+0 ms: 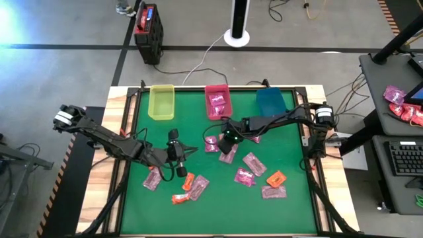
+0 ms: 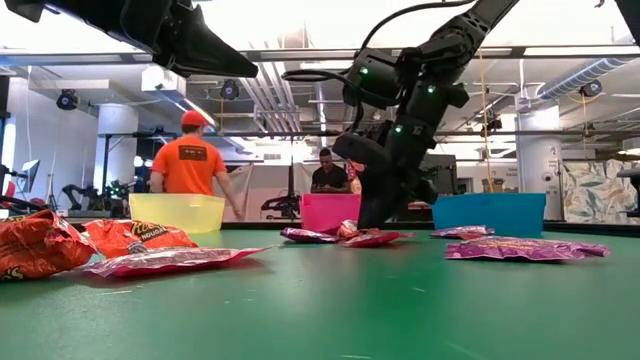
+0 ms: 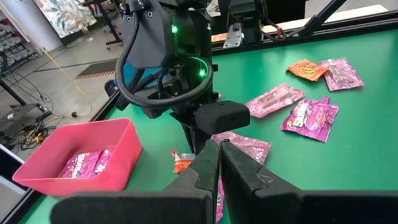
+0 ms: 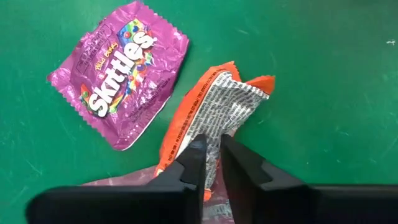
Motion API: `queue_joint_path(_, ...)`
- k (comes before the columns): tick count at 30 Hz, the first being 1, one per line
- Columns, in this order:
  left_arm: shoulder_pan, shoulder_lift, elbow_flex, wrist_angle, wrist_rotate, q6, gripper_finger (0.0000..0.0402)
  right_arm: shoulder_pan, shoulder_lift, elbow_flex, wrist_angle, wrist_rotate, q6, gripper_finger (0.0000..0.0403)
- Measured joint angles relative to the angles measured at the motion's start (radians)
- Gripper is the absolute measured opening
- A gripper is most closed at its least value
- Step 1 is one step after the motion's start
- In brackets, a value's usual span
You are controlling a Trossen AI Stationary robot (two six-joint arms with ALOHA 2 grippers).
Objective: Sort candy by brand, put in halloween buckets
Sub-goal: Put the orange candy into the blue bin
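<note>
Nearest us in the right wrist view, our right gripper [image 4: 210, 152] has pinched down on one end of an orange packet [image 4: 214, 109], whose long axis runs straight away from the fingers. We judge a release comes next. A purple Skittles packet [image 4: 121, 68] lies just beside it, apart. From above, this gripper [image 1: 227, 140] sits mid-table, just near of the pink bin [image 1: 217, 101]; the yellow bin [image 1: 161, 101] lies far-left. Our left gripper [image 1: 177, 153] waits shut, empty, left of it.
</note>
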Motion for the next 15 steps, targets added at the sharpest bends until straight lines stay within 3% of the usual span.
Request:
queue_joint_path(4, 0.000, 0.000, 0.000, -0.002, 0.000, -0.001, 0.0000, 0.002, 0.000, 0.000, 0.007, 0.000, -0.009, 0.0011)
queue_joint_path(15, 0.000, 0.000, 0.000, -0.005, 0.000, -0.006, 0.0000, 0.004, -0.058, 0.005, -0.003, -0.004, -0.024, 0.0009)
